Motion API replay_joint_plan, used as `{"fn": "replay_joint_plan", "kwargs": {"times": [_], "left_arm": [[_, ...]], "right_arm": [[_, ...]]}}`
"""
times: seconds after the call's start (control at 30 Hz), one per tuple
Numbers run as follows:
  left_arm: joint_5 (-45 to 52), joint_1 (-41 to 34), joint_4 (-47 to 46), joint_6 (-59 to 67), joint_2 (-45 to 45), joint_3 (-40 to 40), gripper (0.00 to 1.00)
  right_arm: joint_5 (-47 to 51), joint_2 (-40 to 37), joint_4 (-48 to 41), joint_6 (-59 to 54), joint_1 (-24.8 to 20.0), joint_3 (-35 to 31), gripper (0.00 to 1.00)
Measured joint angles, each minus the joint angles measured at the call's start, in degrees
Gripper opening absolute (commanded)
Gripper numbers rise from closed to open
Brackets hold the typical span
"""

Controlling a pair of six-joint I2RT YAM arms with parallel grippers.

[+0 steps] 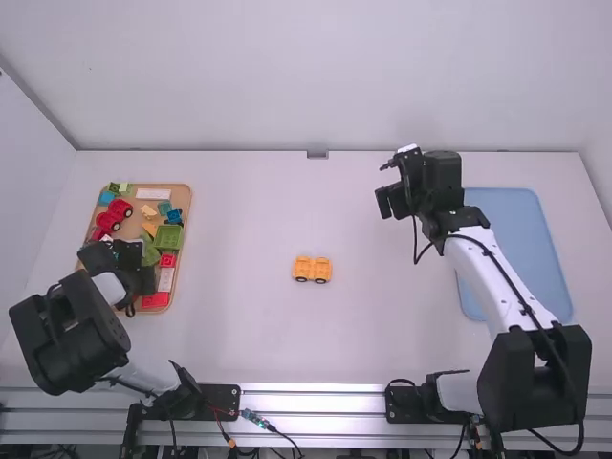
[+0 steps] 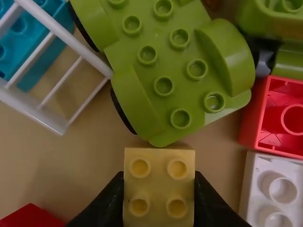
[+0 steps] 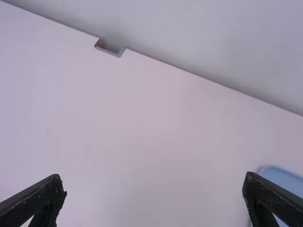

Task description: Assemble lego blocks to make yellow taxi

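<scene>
Left wrist view: I've got my left end effector (image 1: 134, 270) pinching a pale yellow block (image 2: 159, 187), studs showing, over the wooden tray (image 1: 187, 197). Green wheeled base (image 2: 175, 71) is right beside the pinched block; red block (image 2: 286, 116) and white block (image 2: 271, 189) sit near that end effector too. High view: yellow wheeled base (image 1: 312, 270) is on the surface (image 1: 249, 335), to the right of my left end effector, well apart from it. My right end effector (image 1: 390, 185) has its fingers spread; blue tray (image 1: 516, 244) lies to its right.
</scene>
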Motion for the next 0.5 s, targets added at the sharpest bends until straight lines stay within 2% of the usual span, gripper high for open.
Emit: {"fn": "replay_joint_plan", "kwargs": {"times": [0.13, 0.23, 0.3, 0.5], "left_arm": [[-0.02, 0.00, 0.00, -0.02, 0.00, 0.00, 0.17], [-0.02, 0.00, -0.11, -0.90, 0.00, 0.02, 0.09], [-0.09, 0.00, -0.79, -1.51, 0.00, 0.35, 0.08], [-0.63, 0.00, -11.15, -5.38, 0.00, 5.51, 0.09]], "right_arm": [[0.00, 0.00, 0.00, -0.04, 0.00, 0.02, 0.99], [0.00, 0.00, 0.00, -0.04, 0.00, 0.00, 0.99], [0.02, 0.02, 0.00, -0.09, 0.00, 0.00, 0.99], [0.02, 0.00, 0.02, -0.46, 0.00, 0.02, 0.99]]}}
